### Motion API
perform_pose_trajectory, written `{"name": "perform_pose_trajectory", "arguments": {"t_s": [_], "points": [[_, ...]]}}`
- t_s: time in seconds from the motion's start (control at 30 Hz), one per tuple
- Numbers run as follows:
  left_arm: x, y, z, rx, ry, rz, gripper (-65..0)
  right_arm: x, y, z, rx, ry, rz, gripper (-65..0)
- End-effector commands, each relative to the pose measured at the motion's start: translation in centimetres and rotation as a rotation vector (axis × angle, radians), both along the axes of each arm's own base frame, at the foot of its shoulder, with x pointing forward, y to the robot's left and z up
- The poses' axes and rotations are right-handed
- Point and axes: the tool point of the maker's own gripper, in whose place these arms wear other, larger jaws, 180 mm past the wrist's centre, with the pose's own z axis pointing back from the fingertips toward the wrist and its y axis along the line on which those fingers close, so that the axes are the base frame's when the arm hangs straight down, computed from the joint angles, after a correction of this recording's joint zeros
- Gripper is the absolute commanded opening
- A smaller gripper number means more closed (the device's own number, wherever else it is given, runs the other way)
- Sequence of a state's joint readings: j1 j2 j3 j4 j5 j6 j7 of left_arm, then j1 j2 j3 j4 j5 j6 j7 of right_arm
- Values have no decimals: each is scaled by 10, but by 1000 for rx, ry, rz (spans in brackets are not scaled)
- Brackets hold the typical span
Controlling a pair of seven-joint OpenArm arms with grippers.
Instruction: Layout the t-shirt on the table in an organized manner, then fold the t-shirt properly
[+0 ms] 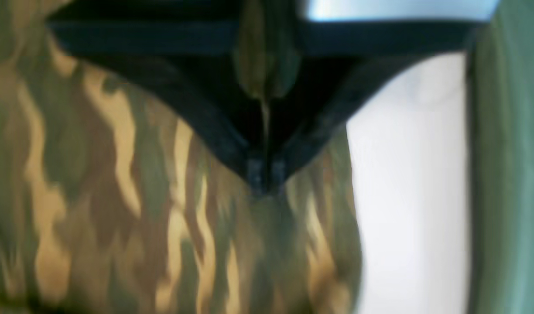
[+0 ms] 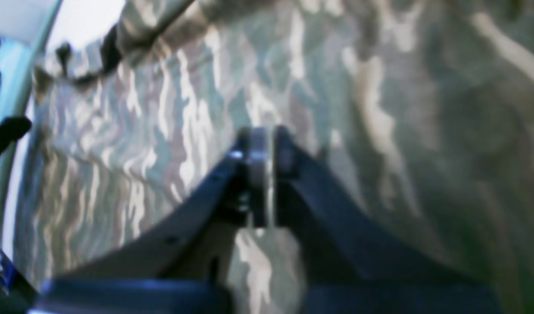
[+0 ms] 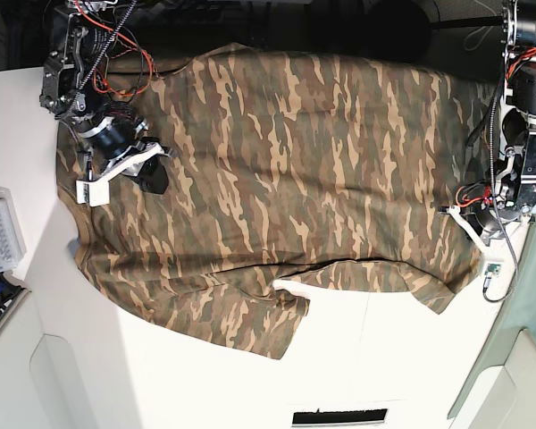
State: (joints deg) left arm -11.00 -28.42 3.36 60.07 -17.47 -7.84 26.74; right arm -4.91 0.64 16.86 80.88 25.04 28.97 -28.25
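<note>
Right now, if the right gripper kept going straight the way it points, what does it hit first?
The t-shirt. The right gripper is shut with camouflage fabric below its tips, nothing pinched; the table should lie beneath, though depth is unclear.

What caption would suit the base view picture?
Two robot arms reach over opposite edges of a camouflage t-shirt spread across a white table.

Both wrist views heavily blurred, base view sharp, evenly bright
</note>
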Motion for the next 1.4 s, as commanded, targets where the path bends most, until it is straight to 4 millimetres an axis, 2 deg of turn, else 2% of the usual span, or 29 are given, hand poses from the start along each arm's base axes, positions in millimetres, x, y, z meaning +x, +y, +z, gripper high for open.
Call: {"name": "perform_pose_trajectory", "arguments": {"t_s": [0.0, 0.13, 0.2, 0.27, 0.4, 0.47, 0.63, 0.77, 0.83, 0.9, 0.97, 1.1, 1.17, 1.23, 1.33, 1.37], "points": [[10, 6, 15, 11, -39, -11, -650, 9, 5, 12, -10, -56, 23, -650], [-15, -5, -9, -30, 74, -61, -650, 3, 11, -2, -149, -35, 112, -650], [-27, -5, -18, -35, 124, -63, -650, 1, 2, -9, -218, -16, 122, -650], [-38, -8, -26, -48, 163, -70, -650, 1, -17, -13, -276, 6, 95, -650], [-64, -56, -39, -205, 252, -288, -650, 1, -47, -14, -349, 18, 89, -650], [-73, -73, -41, -260, 268, -342, -650, 1, -57, -14, -372, 22, 91, -650], [-76, -107, -35, -349, 268, -401, -650, 2, -67, -14, -388, 31, 60, -650], [-69, -127, -25, -397, 230, -422, -545, 5, -57, -8, -304, 14, 38, -650], [-61, -131, -15, -399, 192, -437, -516, 7, -53, -4, -262, 5, 25, -650], [-51, -132, -1, -379, 153, -460, -514, 8, -50, -1, -232, -1, 23, -650], [-35, -130, 22, -349, 75, -489, -514, 10, -44, 6, -209, -13, 36, -650], [-5, -113, 75, -240, -104, -494, -514, 13, -23, 24, -173, -43, 74, -650], [7, -100, 95, -173, -175, -475, -514, 14, -8, 34, -123, -69, 89, -650], [18, -84, 106, -115, -234, -422, -514, 15, 4, 37, -84, -78, 84, -650], [31, -62, 107, -62, -258, -349, -513, 15, 20, 37, -42, -76, 77, -650], [34, -58, 105, -61, -259, -337, -504, 15, 25, 38, -29, -76, 75, -603]]}}
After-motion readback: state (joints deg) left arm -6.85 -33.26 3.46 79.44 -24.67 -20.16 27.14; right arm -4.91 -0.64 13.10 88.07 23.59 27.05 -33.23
